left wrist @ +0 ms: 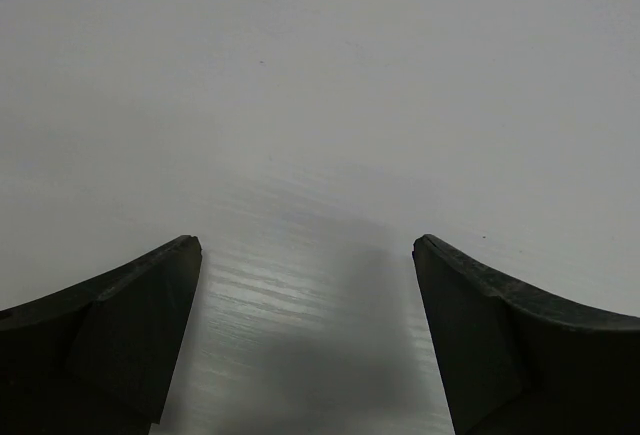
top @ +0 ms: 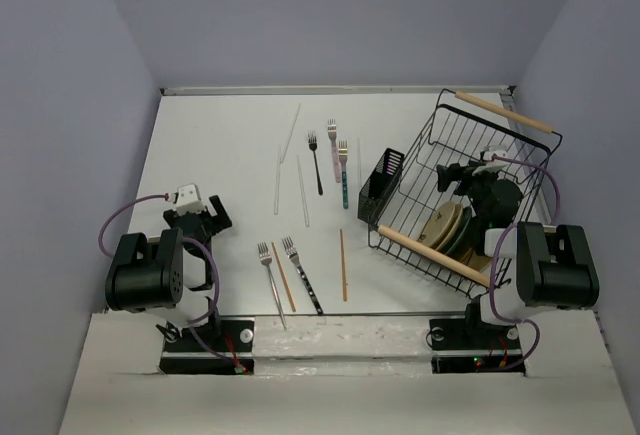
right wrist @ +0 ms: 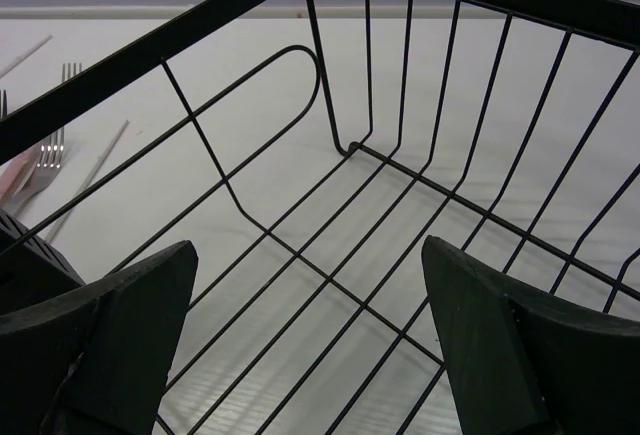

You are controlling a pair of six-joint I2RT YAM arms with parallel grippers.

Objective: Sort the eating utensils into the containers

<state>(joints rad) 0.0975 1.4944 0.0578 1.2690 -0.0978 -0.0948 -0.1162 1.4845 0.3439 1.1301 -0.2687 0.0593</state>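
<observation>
nothing has been sorted yet, as far as can be judged. the cutlery holder (top: 382,179), a small black slotted box set against the left side of the wire rack (top: 497,170), appears to hold no utensil (its compartments are only partly seen from above). all the utensils that can be seen are laid out on the table (top: 220,135).

three forks are grouped at the far centre, just left of the holder: a black fork (top: 316,163), a pink fork (top: 333,143) and a teal fork (top: 343,177). two more are placed near the arms: a silver fork (top: 270,280) and a dark-handled fork (top: 302,277). three pale chopsticks (top: 278,180) are scattered left of the far forks, and one lies to their right. the brown chopsticks (top: 343,265) are parted, one between the two near forks, the other to their right. all of this is left to be moved.

the left gripper (top: 213,217) is held over bare table at the near left, its fingers spread wide with nothing between them. the right gripper (right wrist: 310,255) is held over the rack's wire floor, its fingers equally wide apart, and nothing is gripped. plates (top: 448,227) are stacked in the near part of the rack.

no brand, label or writing can be read on any item.
</observation>
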